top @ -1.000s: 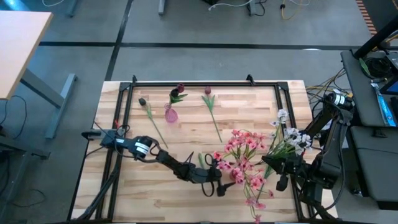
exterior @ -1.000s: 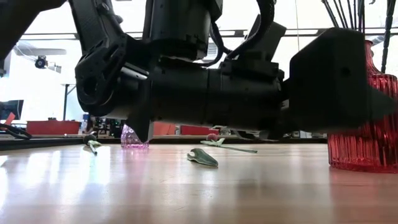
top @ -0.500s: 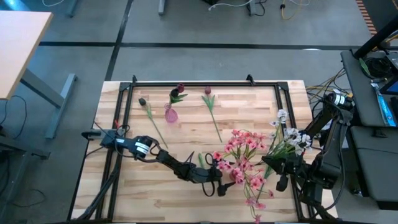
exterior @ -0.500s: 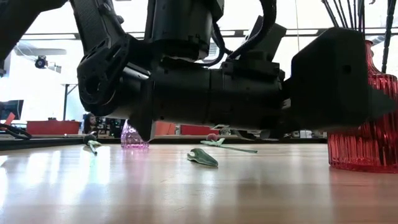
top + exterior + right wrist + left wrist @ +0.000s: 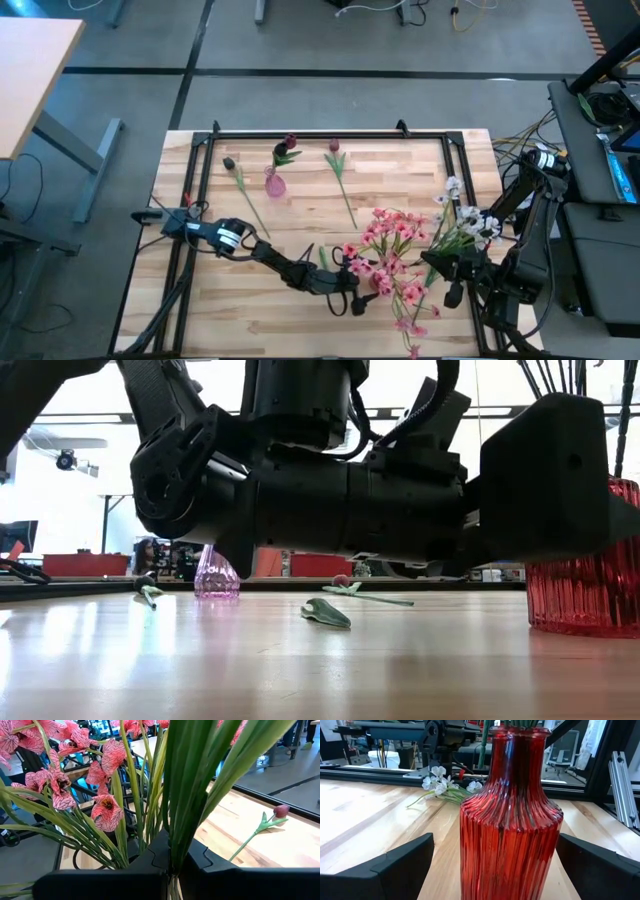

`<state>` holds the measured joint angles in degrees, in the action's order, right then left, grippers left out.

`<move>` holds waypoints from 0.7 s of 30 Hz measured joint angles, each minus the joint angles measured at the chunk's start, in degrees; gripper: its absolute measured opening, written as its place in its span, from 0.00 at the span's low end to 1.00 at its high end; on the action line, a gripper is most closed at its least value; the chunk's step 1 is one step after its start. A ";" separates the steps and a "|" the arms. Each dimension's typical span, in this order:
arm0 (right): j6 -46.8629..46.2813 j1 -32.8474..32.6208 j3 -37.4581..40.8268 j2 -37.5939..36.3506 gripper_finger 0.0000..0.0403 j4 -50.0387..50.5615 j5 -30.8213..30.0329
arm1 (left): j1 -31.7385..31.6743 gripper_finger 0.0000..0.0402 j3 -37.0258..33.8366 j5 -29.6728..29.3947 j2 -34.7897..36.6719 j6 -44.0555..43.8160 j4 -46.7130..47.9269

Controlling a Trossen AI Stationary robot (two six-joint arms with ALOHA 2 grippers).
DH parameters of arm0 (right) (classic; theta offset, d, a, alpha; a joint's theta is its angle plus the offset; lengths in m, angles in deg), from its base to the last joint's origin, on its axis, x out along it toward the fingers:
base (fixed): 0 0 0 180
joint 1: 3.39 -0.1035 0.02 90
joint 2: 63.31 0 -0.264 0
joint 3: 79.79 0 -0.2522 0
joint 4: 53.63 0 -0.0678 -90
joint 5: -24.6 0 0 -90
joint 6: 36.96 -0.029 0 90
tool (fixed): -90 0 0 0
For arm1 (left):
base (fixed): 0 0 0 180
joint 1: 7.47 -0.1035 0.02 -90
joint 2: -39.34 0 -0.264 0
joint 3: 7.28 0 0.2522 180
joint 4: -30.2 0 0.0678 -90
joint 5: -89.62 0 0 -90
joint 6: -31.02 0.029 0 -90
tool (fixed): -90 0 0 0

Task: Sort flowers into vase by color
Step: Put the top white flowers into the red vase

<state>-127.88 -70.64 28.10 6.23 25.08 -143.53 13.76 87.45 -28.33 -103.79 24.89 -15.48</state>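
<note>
A red ribbed vase (image 5: 510, 820) stands on the table near its front edge, holding pink flowers (image 5: 390, 255). My left gripper (image 5: 495, 840) lies level and open, one finger on either side of the vase's lower body. At the right, my right gripper (image 5: 437, 265) is shut on a spray of small white flowers (image 5: 465, 218). A small pink vase (image 5: 274, 185) at the far left holds a maroon tulip (image 5: 289, 145). Two more dark-budded flowers (image 5: 340, 175) (image 5: 243, 190) lie flat on the table. My left gripper: I cannot tell whether either finger (image 5: 405, 865) touches the vase's wall. My right gripper pinches the white spray's bundled green stems (image 5: 175, 845) between its two shut fingers, which lie across them. The blooms (image 5: 440, 780) reach toward the table's far side, high over the wood.
A loose green leaf (image 5: 325, 613) lies on the wood between the two vases. A black metal frame (image 5: 300, 134) runs around the table's edges. My left arm (image 5: 350, 500) hangs low across the front of the table.
</note>
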 joint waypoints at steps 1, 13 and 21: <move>0.18 0.00 0.00 0.00 0.03 -0.11 0.02 | 0.02 0.99 -0.01 0.00 0.00 0.00 0.00; 1.56 0.00 0.00 0.00 0.03 -1.40 0.04 | 0.02 0.96 0.02 0.02 0.00 0.00 -0.02; 4.92 0.00 0.02 0.00 0.03 -5.19 0.16 | 0.02 0.89 0.02 0.02 0.00 0.02 0.04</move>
<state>-122.96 -70.64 28.12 6.23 19.89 -143.37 13.78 87.47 -28.31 -103.79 24.91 -15.43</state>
